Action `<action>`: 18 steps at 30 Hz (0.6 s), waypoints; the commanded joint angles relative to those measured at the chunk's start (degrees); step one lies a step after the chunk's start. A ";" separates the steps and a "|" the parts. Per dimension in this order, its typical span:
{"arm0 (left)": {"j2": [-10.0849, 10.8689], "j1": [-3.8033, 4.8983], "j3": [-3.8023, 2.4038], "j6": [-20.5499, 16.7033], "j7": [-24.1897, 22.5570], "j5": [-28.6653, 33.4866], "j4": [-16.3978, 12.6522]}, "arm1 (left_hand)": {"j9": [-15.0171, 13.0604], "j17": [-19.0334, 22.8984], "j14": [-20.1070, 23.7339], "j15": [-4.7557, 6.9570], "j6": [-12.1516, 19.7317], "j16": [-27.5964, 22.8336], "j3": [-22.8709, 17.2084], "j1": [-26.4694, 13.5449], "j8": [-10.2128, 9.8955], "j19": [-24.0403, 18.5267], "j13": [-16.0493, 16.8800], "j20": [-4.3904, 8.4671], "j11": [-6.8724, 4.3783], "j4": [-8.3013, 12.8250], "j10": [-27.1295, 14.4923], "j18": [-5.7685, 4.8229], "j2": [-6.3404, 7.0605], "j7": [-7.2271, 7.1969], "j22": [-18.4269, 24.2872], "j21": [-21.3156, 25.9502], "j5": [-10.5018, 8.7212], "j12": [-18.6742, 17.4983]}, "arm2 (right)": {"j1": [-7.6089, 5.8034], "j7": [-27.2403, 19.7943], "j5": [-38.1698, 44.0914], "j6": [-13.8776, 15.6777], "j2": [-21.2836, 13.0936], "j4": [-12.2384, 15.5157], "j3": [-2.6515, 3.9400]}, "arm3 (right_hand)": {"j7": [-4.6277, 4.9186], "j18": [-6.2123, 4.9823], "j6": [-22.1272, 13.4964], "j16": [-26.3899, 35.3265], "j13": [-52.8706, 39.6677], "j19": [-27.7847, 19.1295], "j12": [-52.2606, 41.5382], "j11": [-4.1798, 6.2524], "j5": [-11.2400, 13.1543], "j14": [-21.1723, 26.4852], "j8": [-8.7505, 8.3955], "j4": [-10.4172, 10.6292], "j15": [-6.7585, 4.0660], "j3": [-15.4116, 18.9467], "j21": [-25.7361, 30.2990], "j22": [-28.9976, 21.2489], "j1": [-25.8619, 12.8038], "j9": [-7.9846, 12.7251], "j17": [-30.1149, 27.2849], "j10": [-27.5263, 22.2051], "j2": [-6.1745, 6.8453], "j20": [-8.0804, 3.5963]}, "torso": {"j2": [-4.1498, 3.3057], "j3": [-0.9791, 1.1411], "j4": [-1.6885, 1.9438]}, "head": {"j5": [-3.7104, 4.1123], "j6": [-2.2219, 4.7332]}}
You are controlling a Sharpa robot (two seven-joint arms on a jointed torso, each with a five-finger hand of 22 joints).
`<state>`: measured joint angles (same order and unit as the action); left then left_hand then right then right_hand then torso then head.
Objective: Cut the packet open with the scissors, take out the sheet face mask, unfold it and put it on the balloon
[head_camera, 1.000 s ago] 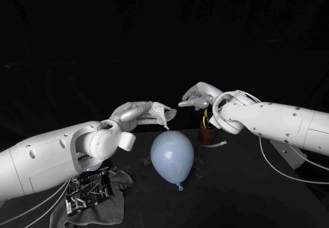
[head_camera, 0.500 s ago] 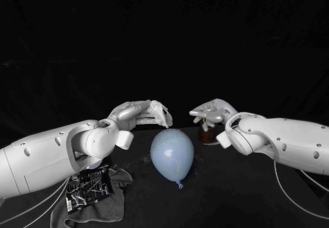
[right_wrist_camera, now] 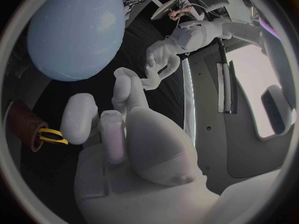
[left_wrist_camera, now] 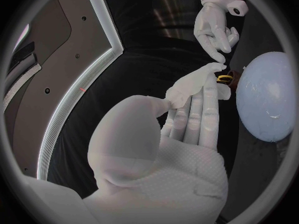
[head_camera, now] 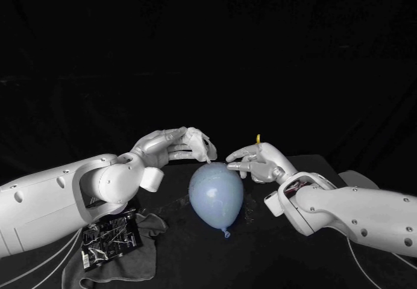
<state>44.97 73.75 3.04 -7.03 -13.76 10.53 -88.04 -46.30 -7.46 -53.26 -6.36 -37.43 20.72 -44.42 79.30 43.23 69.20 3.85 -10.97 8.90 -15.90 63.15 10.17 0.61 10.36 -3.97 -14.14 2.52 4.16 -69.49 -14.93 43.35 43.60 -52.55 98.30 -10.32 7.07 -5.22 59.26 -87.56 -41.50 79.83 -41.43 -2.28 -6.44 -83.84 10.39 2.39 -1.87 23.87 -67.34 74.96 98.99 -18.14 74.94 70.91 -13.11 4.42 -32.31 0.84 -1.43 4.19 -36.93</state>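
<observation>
Left arm sweeps in with the elbow bent, and the left hand (head_camera: 167, 146) hangs raised above the table (head_camera: 252, 259). Its fingers are pressed together on the sheet face mask (head_camera: 202, 144), a crumpled white wad pinched at the fingertips and poking out toward the other hand. The mask is folded up, just above the far end of the balloon (head_camera: 217, 194) and apart from it.

Across comes the right arm, wrist cocked up. The right hand (head_camera: 257, 164) is just beside the balloon's far end, its fingers bent but parted, nothing in them. One finger reaches toward the left hand's mask. From the right wrist view it comes very near the wad, though I cannot tell whether it touches.

The pale blue balloon lies on the table between and below the two hands, knot pointing toward the robot.

Now the containers. Just behind the right hand stands a brown holder (right_wrist_camera: 24, 122), upright, with the scissors (right_wrist_camera: 51, 135) in it and their yellow handle sticking out of the top.

Down below the left forearm, well back from that hand, the packet (head_camera: 111, 239) lies flat on a grey cloth (head_camera: 147, 232). It is dark with a shiny print. Whether anything is in it, I cannot tell.
</observation>
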 commanded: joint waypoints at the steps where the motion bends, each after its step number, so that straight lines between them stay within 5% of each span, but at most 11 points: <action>1: 0.29 -0.03 -0.08 2.28 -0.36 1.40 -0.66 | -0.28 0.18 -0.50 0.18 0.58 -0.62 -0.02 -0.02 0.22 1.92 -0.05 0.34 -0.01 -0.11 -0.34 0.46 -0.66 1.50 -0.15 -0.58 0.24 0.01 | 0.68 -5.13 14.10 8.04 0.21 0.40 0.10 | -0.03 0.86 0.44 -0.43 -1.22 0.40 -7.68 0.27 -0.18 -3.89 -0.44 -1.80 0.19 -0.95 -0.44 9.20 1.54 0.12 7.29 0.59 -2.44 -0.02 | -0.01 -0.04 0.09 | 0.04 -0.08; 13: 1.78 -0.42 -0.06 2.80 -0.66 1.49 -2.71 | -0.57 0.50 -0.92 0.51 0.71 -1.88 0.03 0.00 0.05 6.18 -0.09 1.06 -0.11 -0.07 -0.80 0.39 -0.56 1.39 -0.32 -1.64 0.24 0.03 | 1.71 -4.09 17.46 11.07 2.54 0.28 0.25 | 0.45 0.74 -0.25 -0.55 -4.58 -0.22 -9.73 -0.18 1.97 -3.91 -1.97 -2.12 0.66 2.26 -0.30 9.09 -1.74 1.08 7.68 0.58 -2.35 0.41 | -0.09 0.11 0.26 | -0.51 -0.16; 18: 2.14 -0.64 -0.05 2.49 -1.00 1.41 -3.10 | -0.58 0.52 -0.87 0.49 0.69 -1.96 0.04 0.00 0.06 6.18 -0.09 1.05 -0.11 -0.06 -0.82 0.36 -0.54 1.39 -0.29 -1.60 0.24 0.03 | 1.76 -3.69 11.14 9.37 3.27 0.49 0.33 | 1.13 0.38 -1.90 -0.39 -7.49 -1.49 -11.77 -1.01 0.94 -3.60 -3.29 0.02 1.37 2.68 1.49 8.53 -7.43 1.70 7.19 0.61 0.94 1.06 | 0.00 0.27 0.20 | -0.80 -0.33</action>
<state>47.11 73.10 3.07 -5.59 -13.85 11.49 -90.92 -46.82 -6.99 -53.79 -5.84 -37.03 19.00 -44.42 79.30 43.17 74.96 3.85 -10.04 8.91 -15.90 62.75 10.13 0.62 10.36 -4.22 -15.43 2.47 4.16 -67.77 -18.22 57.62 53.00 -49.41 98.66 -10.03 8.05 -5.20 57.84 -87.92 -48.59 78.71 -51.04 -2.86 -5.45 -84.02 7.28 1.94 -0.80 24.87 -66.16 74.90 92.98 -16.51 74.90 71.49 -12.80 5.55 -32.38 0.98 -1.16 3.56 -37.14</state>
